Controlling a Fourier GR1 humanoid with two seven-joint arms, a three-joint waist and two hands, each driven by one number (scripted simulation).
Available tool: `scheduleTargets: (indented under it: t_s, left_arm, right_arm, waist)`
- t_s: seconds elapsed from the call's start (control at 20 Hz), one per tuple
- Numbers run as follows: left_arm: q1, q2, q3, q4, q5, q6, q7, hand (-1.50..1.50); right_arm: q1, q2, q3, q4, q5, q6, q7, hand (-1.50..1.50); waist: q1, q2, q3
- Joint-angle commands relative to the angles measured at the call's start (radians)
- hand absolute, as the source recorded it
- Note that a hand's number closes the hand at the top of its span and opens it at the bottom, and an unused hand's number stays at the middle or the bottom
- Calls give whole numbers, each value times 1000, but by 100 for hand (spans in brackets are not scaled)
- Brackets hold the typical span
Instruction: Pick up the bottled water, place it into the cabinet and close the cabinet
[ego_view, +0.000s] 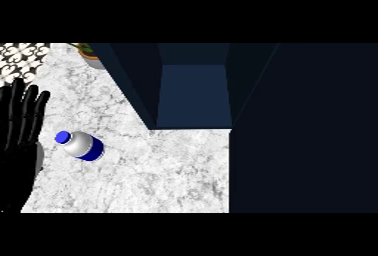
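Over on the left part of the bench (148, 175), the bottled water (81, 146) sits on the white marble top: blue cap toward the upper left, grey body, blue band at the other end. From this steep angle I honestly can't tell if it's standing up or lying on its side. Nothing is touching it.

Just to its left is the left robot hand (18, 145), black, fingers straight and pointing up the view, open and holding nothing. It's near the bottle, with a strip of marble between them. Its outer side and wrist are cut off by the view's left edge.

Up and to the right of the bottle is the cabinet (192, 90), dark navy and open, with a slightly bluer floor. It's too dark inside to make out much else. The whole right side is one big dark panel (303, 130); door or cabinet side, can't say.

At the top, a potted plant (90, 56) peeks out, mostly hidden by the cabinet and cropped. A patterned tile patch (22, 52) fills the top left corner.
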Motion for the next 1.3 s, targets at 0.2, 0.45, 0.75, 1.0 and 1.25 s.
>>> scheduleTargets:
  t_s: [0.2,0.45,0.75,1.0,1.25]
  left_arm:
    - [105,21,183,-17,119,-28,-90,-150]
    - [176,-97,147,-63,299,17,123,-150]
    - [251,-69,218,-188,368,11,193,-150]
    - [348,-118,169,-337,365,15,247,-150]
    - [416,-123,214,-357,416,-17,250,-150]
  right_arm:
    - [151,-41,-48,-80,-85,88,8,-150]
    - [271,-7,71,-214,-243,168,103,-150]
    - [389,-52,4,-425,-357,192,220,-150]
    - [480,-48,-38,-392,-376,277,120,-150]
    - [589,-2,20,-461,-324,297,87,-150]
  waist:
    - [14,-24,8]
    - [12,-30,8]
    - [10,-25,8]
    - [10,-26,9]
    - [8,-27,8]
